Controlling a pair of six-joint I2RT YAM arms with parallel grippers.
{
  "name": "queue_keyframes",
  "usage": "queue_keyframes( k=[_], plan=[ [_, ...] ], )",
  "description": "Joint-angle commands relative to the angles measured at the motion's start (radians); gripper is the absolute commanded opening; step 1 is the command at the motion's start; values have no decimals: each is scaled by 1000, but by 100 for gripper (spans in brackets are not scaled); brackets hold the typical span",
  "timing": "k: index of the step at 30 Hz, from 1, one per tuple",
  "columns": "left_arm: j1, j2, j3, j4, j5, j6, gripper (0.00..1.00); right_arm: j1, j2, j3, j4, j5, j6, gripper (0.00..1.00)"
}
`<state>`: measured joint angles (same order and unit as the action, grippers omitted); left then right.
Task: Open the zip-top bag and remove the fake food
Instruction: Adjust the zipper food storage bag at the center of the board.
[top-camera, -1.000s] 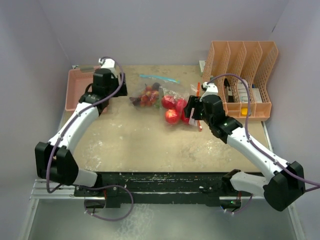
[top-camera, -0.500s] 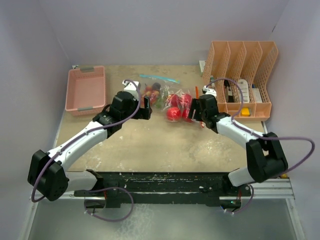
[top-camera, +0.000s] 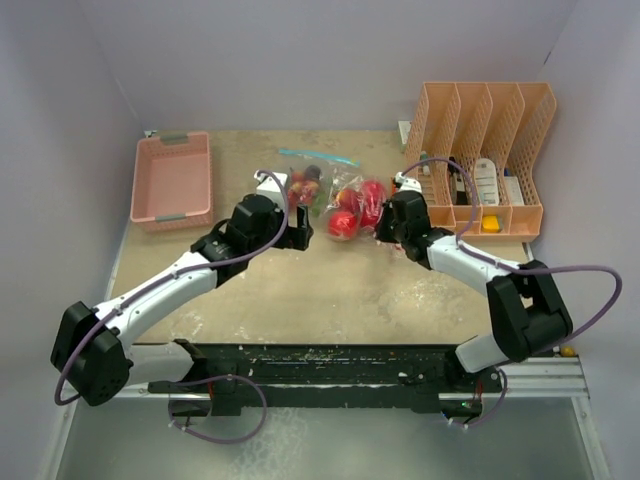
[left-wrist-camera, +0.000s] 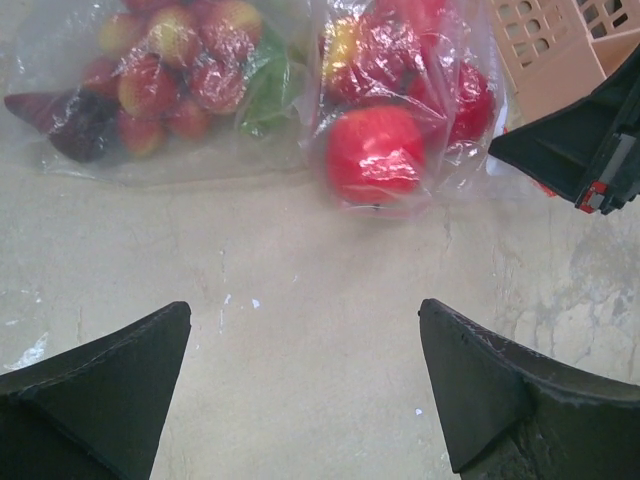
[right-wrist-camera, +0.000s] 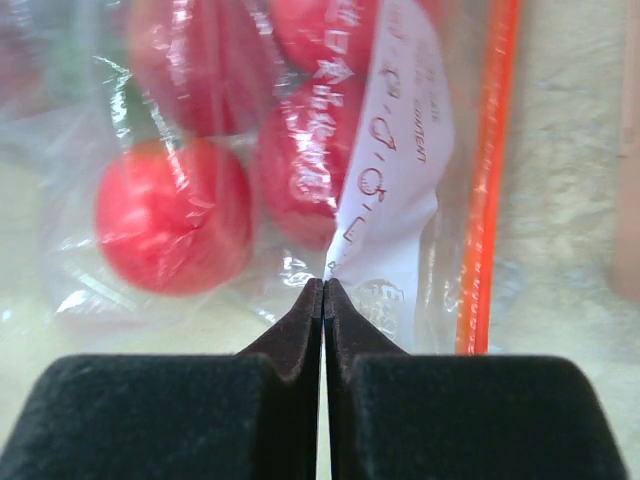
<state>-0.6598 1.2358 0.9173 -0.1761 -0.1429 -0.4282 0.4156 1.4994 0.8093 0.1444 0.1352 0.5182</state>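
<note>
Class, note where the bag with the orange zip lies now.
Top view: the orange-zip bag lies right of centre, between the blue-zip bag and the peach rack, beside the right tool.

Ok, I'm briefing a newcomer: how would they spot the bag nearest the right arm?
Find the peach file rack at the table's right. The clear bag just left of it is yours: large red balls, orange zip strip, unlike the small mixed fruit in its neighbour.

the left gripper (top-camera: 298, 231) is swinging in from beside the pink tray (top-camera: 170, 180) at far left to the middle, just near the bags, its jaws spreading fully wide. the right gripper (right-wrist-camera: 323, 285) is snapping shut, pinching the zip-top bag (right-wrist-camera: 395, 190) at its near edge, with the fake food (right-wrist-camera: 175, 230) inside shifting slightly.
</note>
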Motion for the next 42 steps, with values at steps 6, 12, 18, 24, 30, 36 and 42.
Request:
queue_keyframes(
  k=[6, 12, 18, 24, 30, 36, 42],
  plan=[
    [-85, -6, -57, 129, -44, -24, 99, 166, -76, 91, 28, -158, 90, 0],
    [-192, 3, -148, 308, -79, -10, 99, 183, -150, 56, 59, -232, 163, 0],
    [-207, 84, -144, 395, -37, -46, 99, 183, -137, 79, -48, -144, 142, 49],
    [-213, 56, -195, 377, -95, -95, 99, 182, -252, -65, -29, -69, 198, 76],
    [-215, 15, -289, 405, -134, -161, 99, 183, -369, -236, -3, -21, 299, 75],
    [-241, -5, -321, 407, -158, -174, 99, 182, -420, -356, 56, -25, 335, 75],
    [-320, 12, -354, 405, -218, -269, 99, 183, -301, -350, 109, -89, 292, 75]
  ],
)
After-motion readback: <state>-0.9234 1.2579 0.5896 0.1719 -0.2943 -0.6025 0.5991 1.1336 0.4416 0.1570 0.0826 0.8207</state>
